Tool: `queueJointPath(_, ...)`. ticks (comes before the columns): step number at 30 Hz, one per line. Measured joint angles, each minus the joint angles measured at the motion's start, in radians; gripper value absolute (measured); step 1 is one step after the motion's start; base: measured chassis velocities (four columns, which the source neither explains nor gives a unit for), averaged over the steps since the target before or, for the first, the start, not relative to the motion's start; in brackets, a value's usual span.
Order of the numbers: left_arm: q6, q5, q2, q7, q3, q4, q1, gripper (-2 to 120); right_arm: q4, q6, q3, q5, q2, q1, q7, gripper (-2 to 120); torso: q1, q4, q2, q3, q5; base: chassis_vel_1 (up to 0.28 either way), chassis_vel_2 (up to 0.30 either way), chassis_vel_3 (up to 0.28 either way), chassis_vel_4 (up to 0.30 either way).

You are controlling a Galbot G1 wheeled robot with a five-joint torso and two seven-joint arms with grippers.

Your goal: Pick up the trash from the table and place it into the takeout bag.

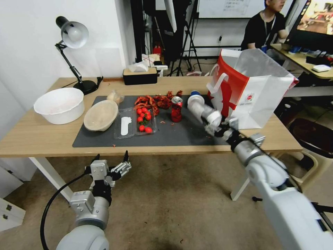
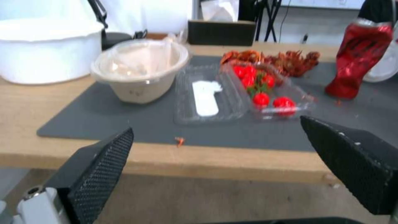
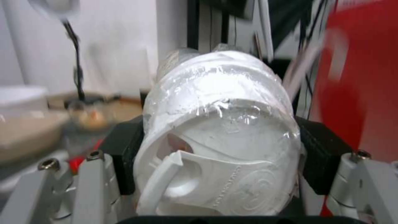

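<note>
Head view: right pincer (image 1: 219, 125) clamps a clear plastic cup (image 1: 203, 110) lying sideways above the mat, just beside the takeout bag (image 1: 255, 91); red can (image 1: 176, 109) stands on the bench (image 1: 41, 139).
Left wrist view: left pincer (image 2: 215, 165) spread wide, holding nothing, in front of the bench edge; beige bowl (image 2: 139, 73) on the mat.
Right wrist view: black pads (image 3: 321, 152) squeeze the cup, white lid (image 3: 232, 174) facing the camera.

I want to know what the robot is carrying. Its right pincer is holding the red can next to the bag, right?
Not the can. The right pincer holds a cup with a white lid beside the bag, as the right wrist view shows. The can stands on the mat.
</note>
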Motion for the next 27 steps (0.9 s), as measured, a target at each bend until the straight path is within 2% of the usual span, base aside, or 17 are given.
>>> queueJointPath(3, 0.000, 0.000, -0.001, 0.000, 0.001, -0.002, 0.001, 100, 0.023, -0.001, 0.007, 0.011, -0.011, -0.002, 0.003, 69, 0.000, 0.0002, 0.000, 0.000, 0.0002, 0.000, 0.000, 0.000, 0.000)
queueJointPath(5, -0.001, 0.006, -0.005, 0.002, 0.001, -0.021, 0.009, 100, 0.106, -0.009, 0.035, 0.064, -0.060, 0.004, 0.023, 69, 0.000, 0.0001, 0.000, 0.000, 0.0001, 0.000, 0.000, 0.000, 0.000)
queueJointPath(11, -0.001, 0.008, -0.005, 0.004, -0.001, -0.031, 0.014, 100, 0.162, -0.023, 0.049, 0.129, -0.103, 0.031, 0.060, 69, 0.000, 0.0000, 0.000, 0.000, 0.0010, 0.000, 0.000, 0.000, 0.000)
queueJointPath(13, -0.002, 0.009, -0.006, 0.004, -0.003, -0.031, 0.016, 100, 0.189, -0.044, 0.059, 0.181, -0.140, 0.081, 0.099, 69, 0.000, 0.0002, 0.000, 0.000, -0.0006, 0.000, 0.000, 0.000, 0.000)
queueJointPath(14, -0.004, 0.012, -0.007, 0.004, -0.004, -0.031, 0.019, 100, 0.188, -0.057, 0.060, 0.194, -0.156, 0.111, 0.118, 69, 0.000, 0.0002, 0.000, 0.000, 0.0004, 0.000, 0.000, 0.000, 0.000)
queueJointPath(16, -0.005, 0.013, -0.009, 0.005, -0.003, -0.031, 0.022, 100, 0.176, -0.070, 0.061, 0.206, -0.171, 0.144, 0.135, 69, 0.000, 0.0003, 0.000, 0.000, 0.0006, 0.000, 0.000, 0.000, 0.000)
queueJointPath(20, -0.009, 0.019, -0.015, 0.006, -0.003, -0.037, 0.032, 100, 0.056, -0.118, 0.042, 0.322, -0.228, 0.338, 0.257, 69, 0.000, 0.0003, 0.000, 0.000, 0.0003, 0.000, 0.000, 0.000, 0.000)
queueJointPath(25, -0.009, 0.020, -0.015, 0.006, -0.003, -0.037, 0.033, 100, -0.036, -0.156, 0.026, 0.363, -0.251, 0.440, 0.320, 69, 0.000, 0.0005, 0.000, 0.000, 0.0001, 0.000, 0.000, 0.000, 0.000)
queueJointPath(27, -0.019, 0.023, -0.019, 0.007, -0.002, -0.028, 0.032, 100, -0.104, -0.189, 0.007, 0.379, -0.261, 0.486, 0.392, 78, 0.000, 0.0001, 0.000, 0.000, 0.0004, 0.000, 0.000, 0.000, 0.000)
